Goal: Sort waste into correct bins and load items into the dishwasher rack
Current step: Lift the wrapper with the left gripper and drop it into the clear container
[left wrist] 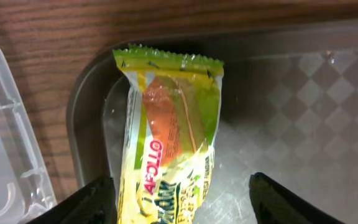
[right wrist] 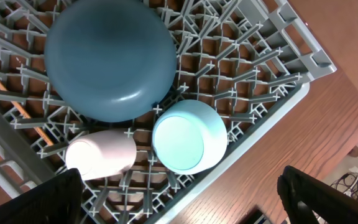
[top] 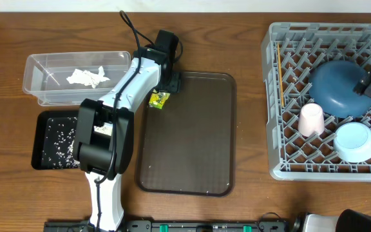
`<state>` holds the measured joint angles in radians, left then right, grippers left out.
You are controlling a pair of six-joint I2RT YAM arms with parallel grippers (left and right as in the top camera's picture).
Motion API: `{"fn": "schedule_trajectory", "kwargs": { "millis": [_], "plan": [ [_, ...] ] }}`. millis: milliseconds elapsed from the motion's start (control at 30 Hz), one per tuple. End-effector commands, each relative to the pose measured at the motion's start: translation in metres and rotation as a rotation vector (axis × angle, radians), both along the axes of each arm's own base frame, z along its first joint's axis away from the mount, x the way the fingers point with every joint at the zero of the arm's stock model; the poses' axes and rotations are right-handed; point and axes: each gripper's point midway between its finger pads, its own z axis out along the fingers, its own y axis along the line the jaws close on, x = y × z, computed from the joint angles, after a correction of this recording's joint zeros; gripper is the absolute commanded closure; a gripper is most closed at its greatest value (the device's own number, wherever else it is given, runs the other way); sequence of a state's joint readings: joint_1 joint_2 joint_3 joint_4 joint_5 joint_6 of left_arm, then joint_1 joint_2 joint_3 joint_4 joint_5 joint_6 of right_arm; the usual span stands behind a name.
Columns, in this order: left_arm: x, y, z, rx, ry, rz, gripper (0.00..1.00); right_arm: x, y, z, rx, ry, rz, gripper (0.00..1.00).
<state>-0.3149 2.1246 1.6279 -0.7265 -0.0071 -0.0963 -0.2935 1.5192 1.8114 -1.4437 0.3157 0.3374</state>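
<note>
The yellow-green snack wrapper lies on the far left corner of a brown serving tray. My left gripper is open and low over it, one finger on each side, with the wrapper close to the left finger. A crumpled tissue lies in the clear tub. Rice grains dot the black tray. In the grey rack sit a dark blue bowl, a pale blue bowl, a pink cup and a chopstick. My right gripper hangs open and empty above the rack's corner.
The brown serving tray lies mid-table between the bins and the rack. The clear tub's edge is just left of the wrapper, with a strip of wood table between them. My left arm stretches over the black tray's right side.
</note>
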Motion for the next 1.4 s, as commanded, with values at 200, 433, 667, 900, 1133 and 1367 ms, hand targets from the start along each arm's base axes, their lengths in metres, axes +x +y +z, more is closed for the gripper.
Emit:
{"fn": "schedule_trajectory", "kwargs": {
  "millis": [200, 433, 667, 900, 1133, 1367],
  "plan": [
    [-0.007, 0.002, -0.028, 0.023, 0.059, -0.011, 0.28, -0.004, -0.005, 0.006, -0.02, -0.014, -0.032, 0.01],
    [-0.006, 0.002, -0.033, 0.022, 0.055, -0.009, 0.28, -0.004, -0.005, 0.006, -0.02, -0.014, -0.032, 0.01],
    [-0.016, 0.005, -0.044, 0.03, 0.082, -0.011, 0.35, -0.004, -0.005, 0.006, -0.02, -0.014, -0.032, 0.01],
    [-0.016, 0.005, -0.043, 0.029, 0.08, -0.01, 0.76, -0.004, -0.005, 0.006, -0.02, -0.014, -0.032, 0.01],
    [-0.01, -0.002, -0.003, -0.03, 0.006, 0.015, 0.92, -0.004, -0.005, 0.006, -0.02, -0.014, -0.032, 0.01],
    [0.006, 0.008, 0.085, -0.103, -0.203, 0.085, 0.94, -0.004, -0.005, 0.006, -0.02, -0.014, -0.032, 0.01]
  ]
}}
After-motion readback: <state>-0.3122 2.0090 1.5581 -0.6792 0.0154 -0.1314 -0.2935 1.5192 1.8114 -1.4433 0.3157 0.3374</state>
